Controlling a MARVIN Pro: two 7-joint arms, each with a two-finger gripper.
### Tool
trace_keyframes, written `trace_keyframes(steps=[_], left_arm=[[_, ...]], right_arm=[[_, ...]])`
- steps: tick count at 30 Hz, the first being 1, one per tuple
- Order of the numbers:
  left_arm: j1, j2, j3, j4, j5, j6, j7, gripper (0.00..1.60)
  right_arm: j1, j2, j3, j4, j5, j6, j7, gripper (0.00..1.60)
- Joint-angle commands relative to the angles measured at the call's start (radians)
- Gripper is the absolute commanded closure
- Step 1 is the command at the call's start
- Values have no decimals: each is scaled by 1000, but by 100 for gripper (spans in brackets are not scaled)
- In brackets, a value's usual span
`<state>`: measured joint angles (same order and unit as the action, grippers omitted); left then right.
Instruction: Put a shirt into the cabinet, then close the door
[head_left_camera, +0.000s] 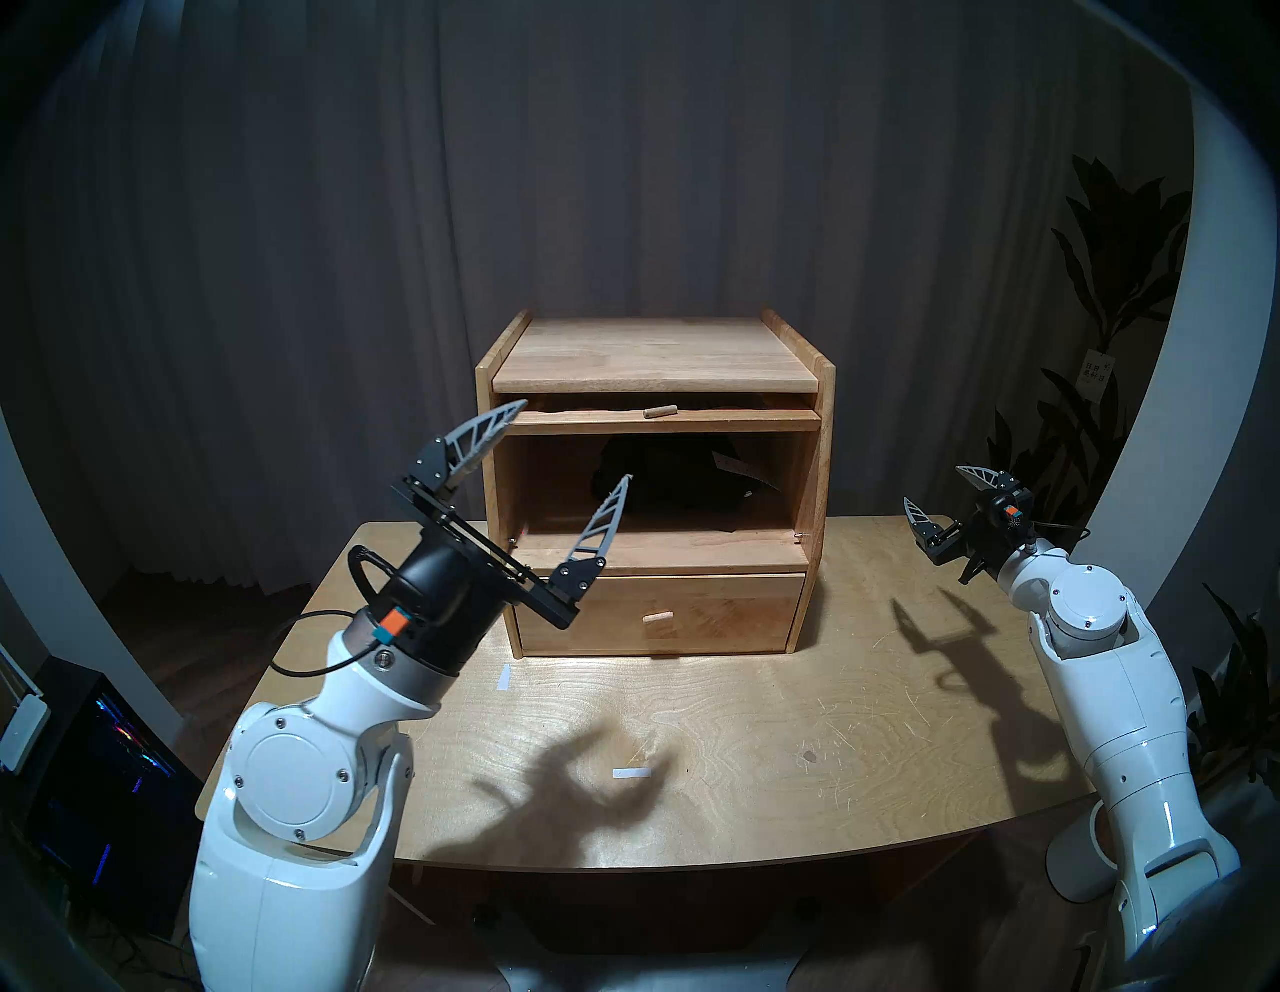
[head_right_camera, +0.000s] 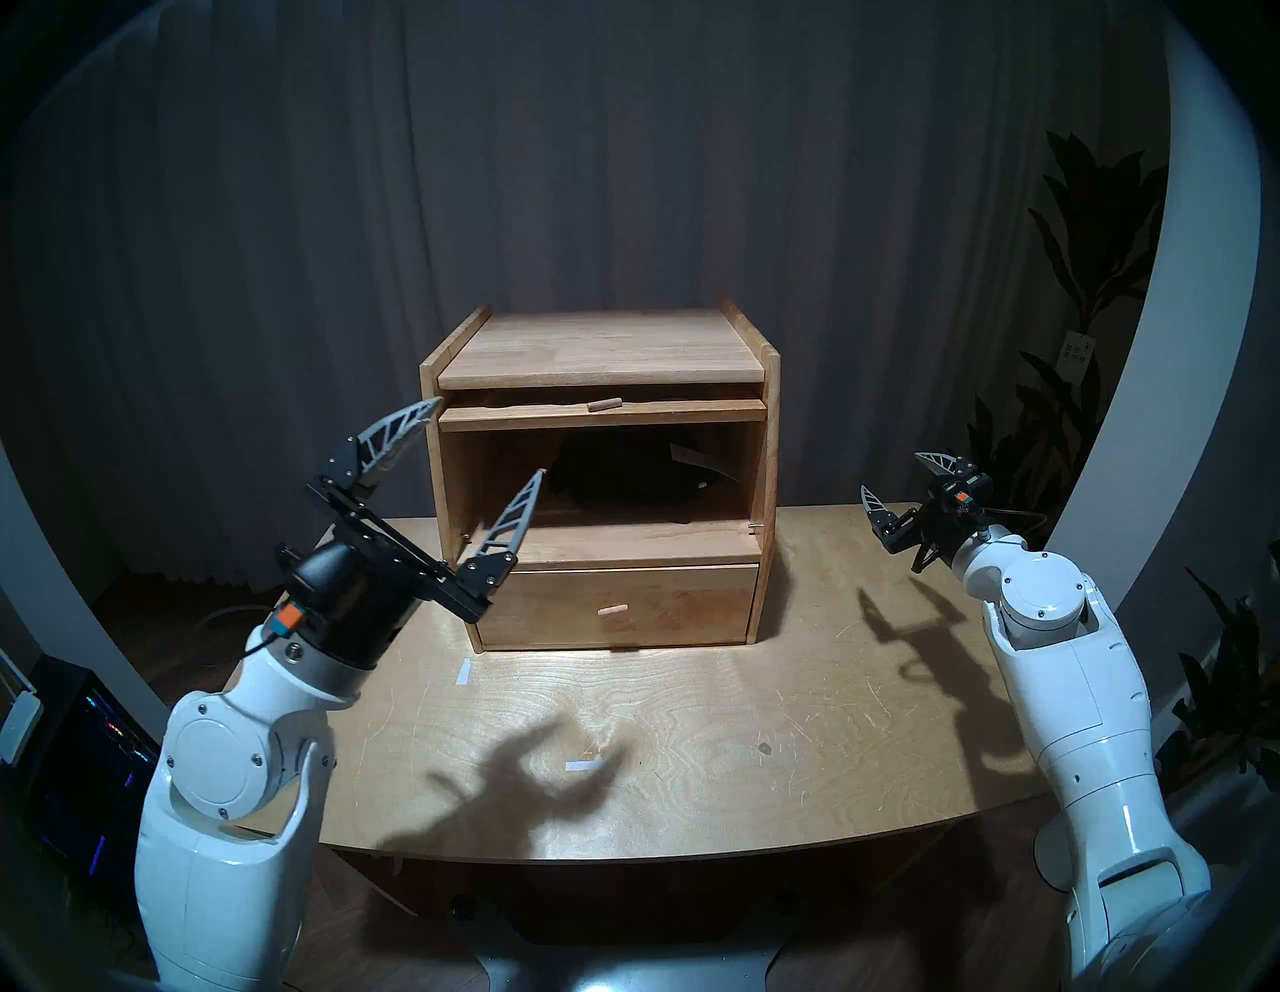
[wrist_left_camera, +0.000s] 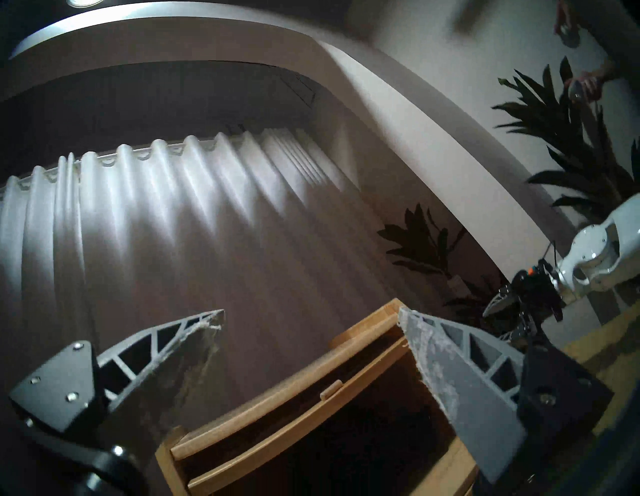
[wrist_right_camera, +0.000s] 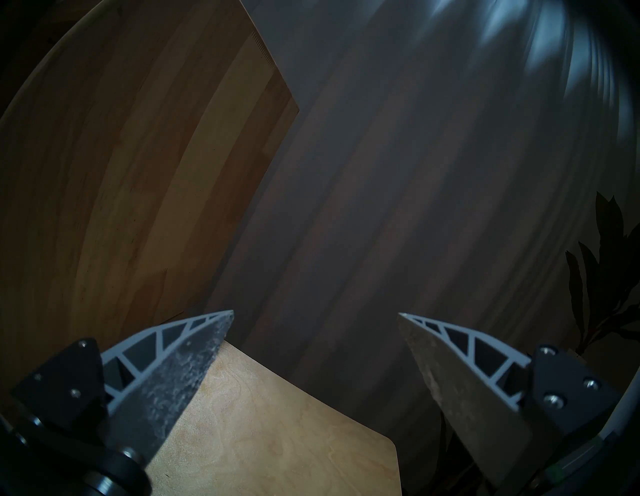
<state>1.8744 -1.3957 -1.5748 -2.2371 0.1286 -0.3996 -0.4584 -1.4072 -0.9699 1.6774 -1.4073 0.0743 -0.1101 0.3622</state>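
The light wooden cabinet (head_left_camera: 654, 353) stands at the back middle of the table. Its door (head_left_camera: 748, 420) is lifted flat under the top, only the front edge and peg knob (head_left_camera: 659, 411) showing. In the open compartment lies the black shirt (head_left_camera: 658, 478), a dark bundle with a pale tag. My left gripper (head_left_camera: 573, 444) hovers open and empty before the cabinet's front left corner, one fingertip at the door edge, the other in front of the opening. The right gripper (head_left_camera: 934, 485) hangs open and empty to the cabinet's right. The left wrist view looks up at the door knob (wrist_left_camera: 330, 388).
Below the compartment the drawer (head_left_camera: 727, 616) is shut. White tape marks (head_left_camera: 632, 773) lie on the wooden table (head_left_camera: 866, 727). Dark plants (head_left_camera: 1108, 277) stand at the right, a curtain hangs behind, and a computer case (head_left_camera: 104, 776) sits on the floor at the left.
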Motion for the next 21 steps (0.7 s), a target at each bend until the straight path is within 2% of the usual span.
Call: trace_keyframes(steps=[1,6,10,12,13,14,15,16,18,21], left_arm=[[-116,-22,48,31,134,-41,30,0],[-160,-18,69,60,230,-76,40,0],[-202,-30,94,77,341,-111,61,0],[-218,-4,85,69,388,-140,50,0],[-235,-14,92,74,418,-136,49,0],[-241,-14,85,47,422,-76,8,0],[-259,1,78,39,430,-61,-18,0],[-275,-17,69,41,430,-5,-35,0],[-288,-44,50,57,471,-7,-18,0],[-319,-67,36,107,504,33,-17,0]], right_arm=[[13,3,4,-14,2,-6,-1,0],[13,3,4,-13,3,-5,-1,0],[14,3,4,-17,4,-7,-2,0],[14,3,5,-18,5,-8,-2,0],[13,3,5,-20,6,-9,-2,0],[12,3,6,-22,7,-11,-2,0],[12,4,6,-22,7,-10,-3,0],[13,4,5,-22,7,-10,-3,0],[13,4,5,-20,7,-9,-3,0],[13,4,4,-17,8,-7,-3,0]])
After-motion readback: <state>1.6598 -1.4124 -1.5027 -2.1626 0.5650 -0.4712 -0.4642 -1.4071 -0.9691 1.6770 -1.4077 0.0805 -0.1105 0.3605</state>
